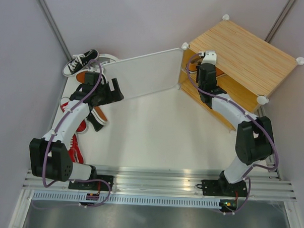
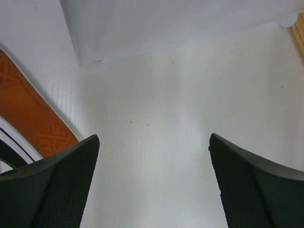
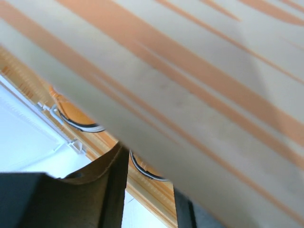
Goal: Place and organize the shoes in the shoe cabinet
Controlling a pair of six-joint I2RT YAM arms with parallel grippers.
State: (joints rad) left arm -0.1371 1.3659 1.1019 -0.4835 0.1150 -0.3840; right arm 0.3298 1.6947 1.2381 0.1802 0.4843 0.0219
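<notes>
Shoes [image 3: 70, 113] in the cabinet [image 1: 245, 47] hide mostly under its top. Right pincer [image 3: 149, 175] is slightly spread, tips hidden; left pincer [image 2: 153, 138] spread wide.

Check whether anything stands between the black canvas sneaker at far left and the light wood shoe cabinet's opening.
Yes. The frosted white door panel, swung open leftward, stands between the black canvas sneaker and the opening of the light wood shoe cabinet. The right arm reaches into that opening.
</notes>
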